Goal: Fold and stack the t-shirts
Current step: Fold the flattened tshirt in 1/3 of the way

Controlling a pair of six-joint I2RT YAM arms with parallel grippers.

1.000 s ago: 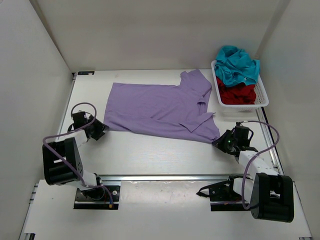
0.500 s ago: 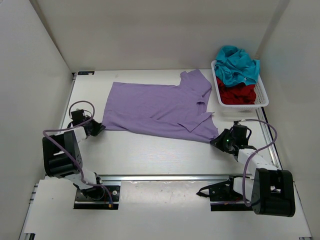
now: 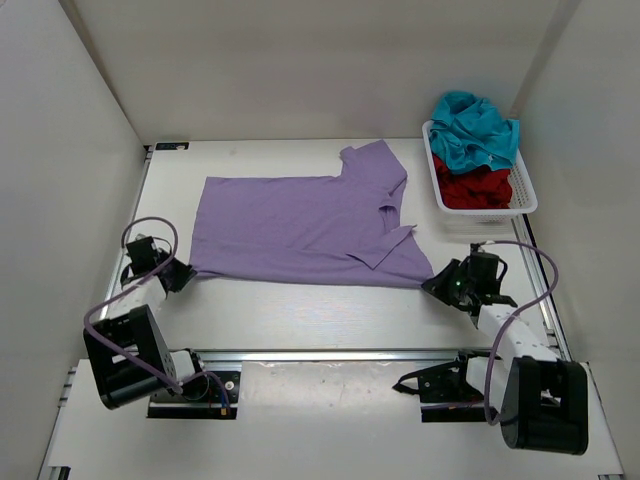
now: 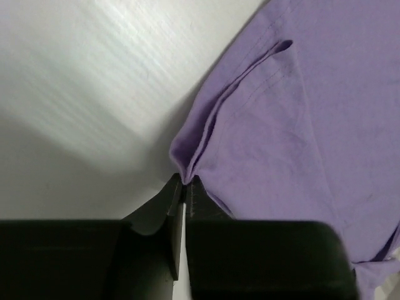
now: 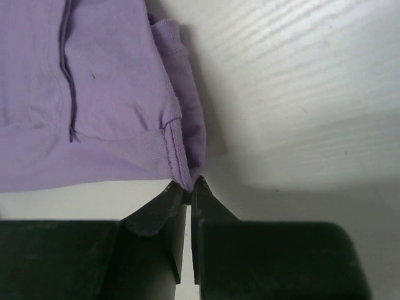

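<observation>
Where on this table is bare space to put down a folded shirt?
Bare: the strip between the lavender shirt and the near rail, and the far left corner behind it. Crowded: the right side, with the basket.

Top camera looks down over the whole table (image 3: 300, 310); wrist cameras sit close at lavender shirt (image 3: 300, 225) corners (visible overhead too).
</observation>
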